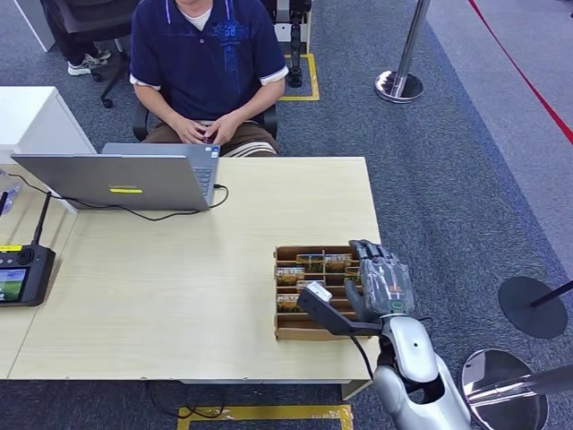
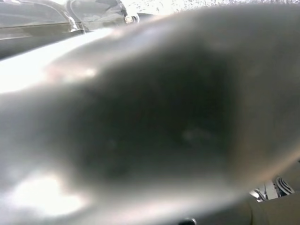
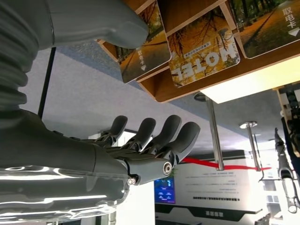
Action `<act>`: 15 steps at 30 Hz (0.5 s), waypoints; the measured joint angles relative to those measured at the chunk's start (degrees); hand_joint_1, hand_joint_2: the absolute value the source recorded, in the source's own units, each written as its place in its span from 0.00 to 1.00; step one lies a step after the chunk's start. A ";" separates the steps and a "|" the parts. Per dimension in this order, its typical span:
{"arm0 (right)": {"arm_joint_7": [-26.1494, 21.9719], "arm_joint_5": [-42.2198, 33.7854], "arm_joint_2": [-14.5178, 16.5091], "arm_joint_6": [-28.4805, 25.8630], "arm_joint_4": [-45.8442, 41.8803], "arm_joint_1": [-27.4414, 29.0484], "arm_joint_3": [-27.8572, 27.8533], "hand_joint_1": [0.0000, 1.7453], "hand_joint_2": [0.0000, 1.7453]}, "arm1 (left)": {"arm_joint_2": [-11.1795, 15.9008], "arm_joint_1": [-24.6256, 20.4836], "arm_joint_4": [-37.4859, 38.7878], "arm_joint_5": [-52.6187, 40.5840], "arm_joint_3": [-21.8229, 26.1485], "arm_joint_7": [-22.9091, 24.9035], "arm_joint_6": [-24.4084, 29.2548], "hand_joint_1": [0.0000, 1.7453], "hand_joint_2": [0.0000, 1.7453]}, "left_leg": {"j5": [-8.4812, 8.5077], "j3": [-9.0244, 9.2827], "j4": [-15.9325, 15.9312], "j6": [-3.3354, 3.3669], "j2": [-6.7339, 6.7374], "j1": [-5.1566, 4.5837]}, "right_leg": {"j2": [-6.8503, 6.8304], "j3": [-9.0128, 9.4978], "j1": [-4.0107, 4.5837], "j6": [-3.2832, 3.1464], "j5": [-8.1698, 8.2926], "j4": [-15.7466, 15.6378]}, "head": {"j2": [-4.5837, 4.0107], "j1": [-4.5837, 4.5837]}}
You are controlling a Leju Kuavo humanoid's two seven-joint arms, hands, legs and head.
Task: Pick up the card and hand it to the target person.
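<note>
A wooden card rack point(image 1: 292, 328) stands at the table's right front corner with several hotel cards point(image 1: 290, 275) slotted in it. My right hand point(image 1: 377, 285) hovers over the rack's right end, thumb stretched out over the rack and fingers apart, holding nothing. In the right wrist view the fingers point(image 3: 166, 140) are spread and empty, with the thumb point(image 3: 106, 21) close beside the cards point(image 3: 203, 51) in the rack point(image 3: 198, 82). A person in a dark blue shirt point(image 1: 206, 45) sits at the far side of the table, hands in lap.
An open grey laptop point(image 1: 115, 179) with its cable sits at the table's far left. A black handheld controller point(image 1: 23, 273) lies at the left edge. Barrier posts with round bases point(image 1: 398, 85) stand on the carpet to the right.
</note>
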 joint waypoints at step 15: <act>0.16 -0.17 0.00 -0.06 0.19 -0.59 -0.02 0.60 1.00 | 0.02 0.00 0.00 -0.01 0.00 -0.01 0.00 0.00 0.00 | 0.00 0.01 0.00 0.00 0.00 0.00 | 0.00 0.00 0.00 0.00 0.00 0.00 | 0.00 0.00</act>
